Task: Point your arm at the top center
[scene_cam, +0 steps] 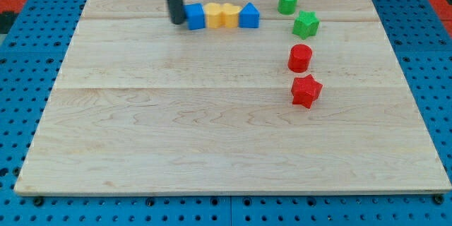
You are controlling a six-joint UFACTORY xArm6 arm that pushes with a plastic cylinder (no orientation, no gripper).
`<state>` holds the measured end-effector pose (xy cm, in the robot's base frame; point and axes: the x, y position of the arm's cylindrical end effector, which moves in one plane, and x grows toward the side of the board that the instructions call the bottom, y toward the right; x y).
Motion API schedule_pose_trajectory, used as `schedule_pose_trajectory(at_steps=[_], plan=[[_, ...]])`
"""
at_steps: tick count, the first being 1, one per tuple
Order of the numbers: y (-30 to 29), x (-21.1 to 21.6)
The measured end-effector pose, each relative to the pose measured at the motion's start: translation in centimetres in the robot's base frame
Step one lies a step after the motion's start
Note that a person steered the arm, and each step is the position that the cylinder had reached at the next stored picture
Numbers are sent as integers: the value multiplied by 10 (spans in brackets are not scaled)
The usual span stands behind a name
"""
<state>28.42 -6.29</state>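
Observation:
My tip rests on the wooden board near the view's top, left of centre. It touches or nearly touches the left side of a blue block. That block starts a row running right: a yellow block, a second yellow block, and a blue block with a peaked top. The rod rises out of the view's top edge.
At the view's upper right lie a green cylinder and a green star. Below them lie a red cylinder and a red star. A blue pegboard surrounds the board.

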Motion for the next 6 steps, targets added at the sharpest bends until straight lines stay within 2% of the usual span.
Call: schedule_pose_trajectory(at_steps=[1,2,3,4,5,6], plan=[[77,1],[113,10],[99,20],[50,-12],[60,-80],[83,-92]])
